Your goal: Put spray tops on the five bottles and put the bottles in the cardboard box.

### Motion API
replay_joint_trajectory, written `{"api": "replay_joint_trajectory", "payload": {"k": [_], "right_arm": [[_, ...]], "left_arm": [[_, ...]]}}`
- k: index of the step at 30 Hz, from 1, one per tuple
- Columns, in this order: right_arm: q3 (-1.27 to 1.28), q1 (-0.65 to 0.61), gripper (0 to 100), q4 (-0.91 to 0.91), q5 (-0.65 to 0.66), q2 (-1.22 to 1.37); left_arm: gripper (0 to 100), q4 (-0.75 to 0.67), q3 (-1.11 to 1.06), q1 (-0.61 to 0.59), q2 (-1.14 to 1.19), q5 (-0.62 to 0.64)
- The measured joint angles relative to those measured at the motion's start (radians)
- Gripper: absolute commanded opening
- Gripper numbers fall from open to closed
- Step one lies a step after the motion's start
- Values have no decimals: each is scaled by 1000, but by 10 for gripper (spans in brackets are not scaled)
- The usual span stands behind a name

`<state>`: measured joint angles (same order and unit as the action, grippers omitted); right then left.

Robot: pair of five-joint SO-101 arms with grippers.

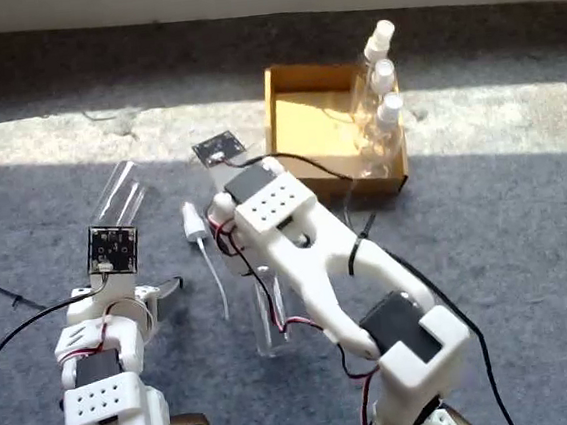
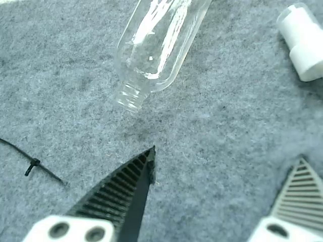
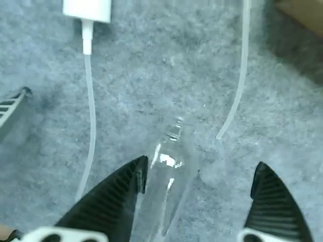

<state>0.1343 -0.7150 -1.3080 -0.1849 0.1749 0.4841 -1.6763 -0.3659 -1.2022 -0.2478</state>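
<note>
- R gripper: fingers apart, one on either side of a clear bottle lying on the grey carpet. The bottle has no top and its neck points away from the wrist. Can't tell if either finger touches the glass.
- High view: this bottle lies partly under the R arm.
- Ahead of R gripper: a loose white spray top, w/ its tube trailing back toward one finger.
- A 2nd dip tube runs along the other side of the bottle neck.
- L gripper: fingers wide apart, empty, low over the carpet.
- Ahead of L gripper: a 2nd clear bottle on its side, no top. Its open neck faces the gripper and it is apart from both fingers.
- Left wrist view also shows a white spray top beside that bottle, not touching it.
- High view: a spray top lies on the carpet between the two arms.
- Cardboard box: open, on the carpet beyond the R arm.
- 3 capped bottles stand upright in the box, in a row along its right-hand wall (high view). All 3 have white spray tops on.
- Black cable tie on the carpet near L gripper.
</note>
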Motion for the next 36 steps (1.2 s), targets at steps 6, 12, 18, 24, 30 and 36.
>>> {"api": "replay_joint_trajectory", "payload": {"k": [6, 12, 18, 24, 30, 36], "right_arm": [[110, 0, 291, 127, -43, -18], [112, 0, 291, 126, -60, -8], [20, 5, 291, 29, -181, -8], [17, 5, 289, 26, -296, -8], [137, 5, 289, 112, -328, -8], [167, 5, 243, 129, -333, -8]], "left_arm": [[367, 0, 0, 0, 0, 0], [366, 0, 0, 0, 0, 0], [366, 0, 0, 0, 0, 0], [366, 0, 0, 0, 0, 0], [366, 0, 0, 0, 0, 0], [366, 0, 0, 0, 0, 0]]}}
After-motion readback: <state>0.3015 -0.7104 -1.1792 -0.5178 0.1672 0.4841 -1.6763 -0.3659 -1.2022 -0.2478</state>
